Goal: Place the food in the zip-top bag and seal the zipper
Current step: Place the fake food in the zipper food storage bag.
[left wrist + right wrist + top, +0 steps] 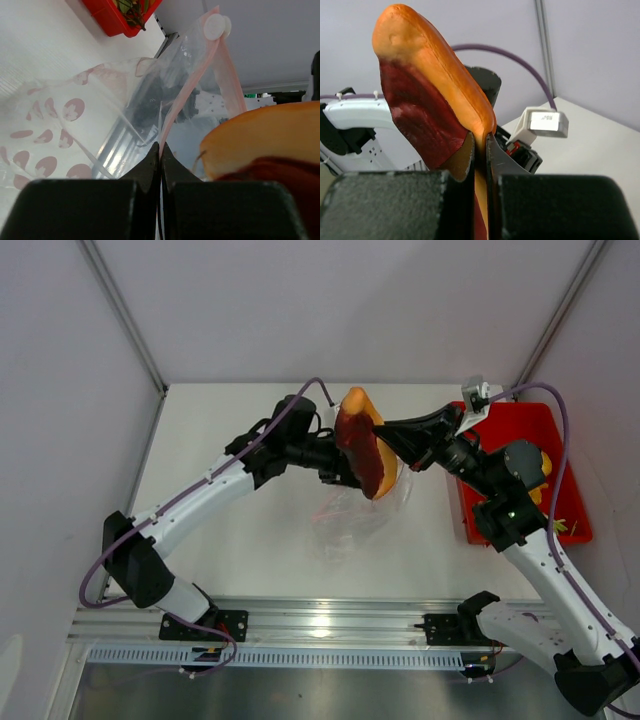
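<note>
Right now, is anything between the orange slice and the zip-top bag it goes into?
No separate object shows. The orange slice, in the right end effector, sits beside the bag, pinched by the left end effector; the mouth's gap is unclear.

A white table [250, 540] takes up the middle. A red tray [515, 425] sits at the table's far right corner. A silver rail [330, 615] runs along the table's near edge. Grey walls [350, 300] rise behind the table, and metal posts [125, 315] slant up from its far corners.
</note>
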You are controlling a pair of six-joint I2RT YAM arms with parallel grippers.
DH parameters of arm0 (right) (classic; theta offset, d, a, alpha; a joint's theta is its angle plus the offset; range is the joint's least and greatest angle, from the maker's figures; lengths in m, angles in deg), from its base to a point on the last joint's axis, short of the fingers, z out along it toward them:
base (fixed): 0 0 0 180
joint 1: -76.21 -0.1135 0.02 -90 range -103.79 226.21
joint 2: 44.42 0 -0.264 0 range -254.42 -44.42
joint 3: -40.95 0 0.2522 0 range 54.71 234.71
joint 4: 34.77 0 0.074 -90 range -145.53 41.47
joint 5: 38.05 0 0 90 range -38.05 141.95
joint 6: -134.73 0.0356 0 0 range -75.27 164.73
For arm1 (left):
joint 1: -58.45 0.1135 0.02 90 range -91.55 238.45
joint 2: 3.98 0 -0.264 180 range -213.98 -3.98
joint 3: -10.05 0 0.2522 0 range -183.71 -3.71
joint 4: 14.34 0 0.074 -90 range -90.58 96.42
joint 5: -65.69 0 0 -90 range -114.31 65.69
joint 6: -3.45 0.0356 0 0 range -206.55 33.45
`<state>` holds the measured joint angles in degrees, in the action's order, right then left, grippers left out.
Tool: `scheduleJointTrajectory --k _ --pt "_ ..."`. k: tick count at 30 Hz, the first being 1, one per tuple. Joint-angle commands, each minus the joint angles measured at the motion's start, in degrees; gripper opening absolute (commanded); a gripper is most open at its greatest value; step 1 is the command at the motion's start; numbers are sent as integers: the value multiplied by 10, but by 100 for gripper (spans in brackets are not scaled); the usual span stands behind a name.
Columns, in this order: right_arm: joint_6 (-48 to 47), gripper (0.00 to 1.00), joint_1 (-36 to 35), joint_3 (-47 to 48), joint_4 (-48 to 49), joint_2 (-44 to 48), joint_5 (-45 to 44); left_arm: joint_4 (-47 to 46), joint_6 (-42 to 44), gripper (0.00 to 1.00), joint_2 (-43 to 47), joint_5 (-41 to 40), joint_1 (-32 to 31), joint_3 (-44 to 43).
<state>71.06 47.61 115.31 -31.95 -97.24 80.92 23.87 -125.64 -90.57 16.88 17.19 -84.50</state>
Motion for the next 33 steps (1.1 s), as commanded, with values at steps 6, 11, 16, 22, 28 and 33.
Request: scheduleJointTrajectory --k 6,11,16,22,28,33 --pt "0 0 -10 -39 49 18 63 -27 -15 1 28 41 14 -38" --pt "-28 0 -10 -55 9 33 58 -27 -13 1 35 43 17 -39" --pt "-46 0 -10 -52 -46 44 35 -24 -11 1 39 40 22 -38" --pt "-60 16 -10 -54 -67 50 15 -31 -15 1 42 38 26 -38" --pt "-77 69 -6 -45 -96 53 -27 -27 -15 0 47 37 27 -44" --pt "-91 85 -1 9 -162 37 -81 -24 -17 1 58 34 28 -45"
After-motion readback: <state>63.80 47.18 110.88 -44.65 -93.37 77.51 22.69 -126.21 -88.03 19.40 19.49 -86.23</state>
